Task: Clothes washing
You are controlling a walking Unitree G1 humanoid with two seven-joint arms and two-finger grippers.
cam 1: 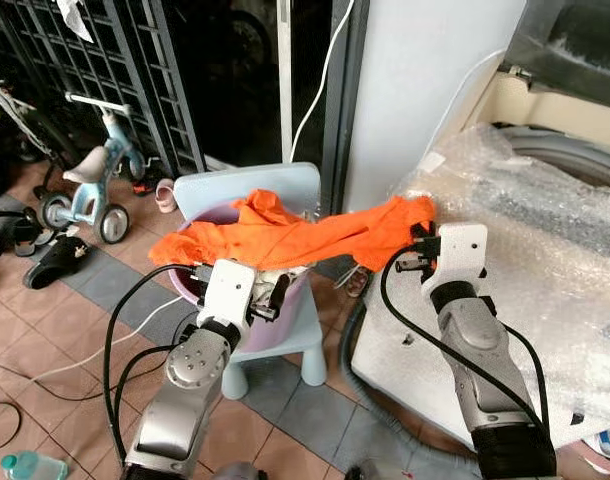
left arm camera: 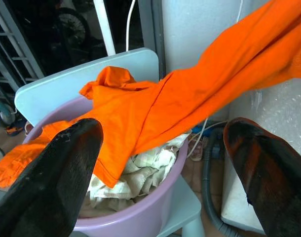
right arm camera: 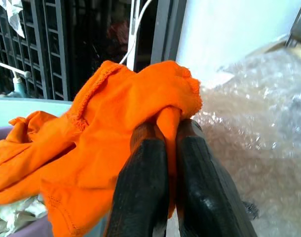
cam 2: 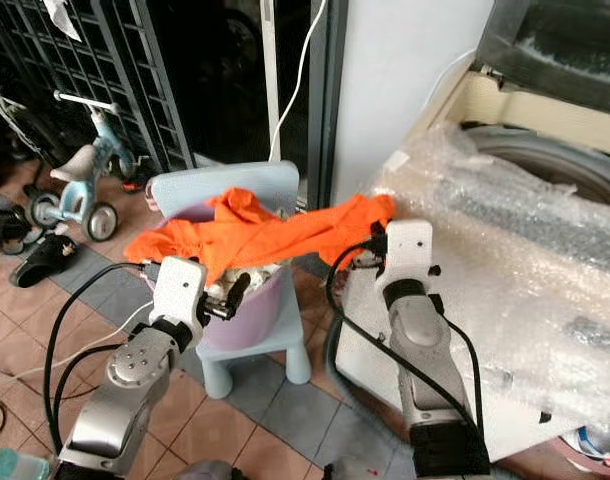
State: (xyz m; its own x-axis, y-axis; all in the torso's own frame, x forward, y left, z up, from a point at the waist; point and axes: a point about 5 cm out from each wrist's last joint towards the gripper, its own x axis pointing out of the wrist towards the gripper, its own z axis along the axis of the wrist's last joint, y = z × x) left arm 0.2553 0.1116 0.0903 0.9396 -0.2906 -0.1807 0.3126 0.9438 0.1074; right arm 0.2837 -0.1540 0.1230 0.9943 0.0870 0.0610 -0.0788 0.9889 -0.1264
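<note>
The right gripper [right arm camera: 163,148] has its two black fingers pinched tight on a fold of the bright orange cloth garment [cam 1: 285,235], which stretches from it across to the round lilac plastic basin [left arm camera: 140,217] on the pale blue plastic chair [cam 1: 285,335]. The left gripper [left arm camera: 160,168] hangs spread wide and empty just before that basin, crumpled cream-white laundry [left arm camera: 140,170] beyond its fingers. Just right of the right gripper lies the bubble-wrapped white washing machine [cam 1: 545,250]; no writing is readable.

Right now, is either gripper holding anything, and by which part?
The right gripper pinches the orange garment by a bunched edge; the left gripper is open, empty.

Lilac basin [cam 1: 275,320] on pale-blue chair [cam 1: 285,345], tiled floor [cam 1: 55,330].
</note>
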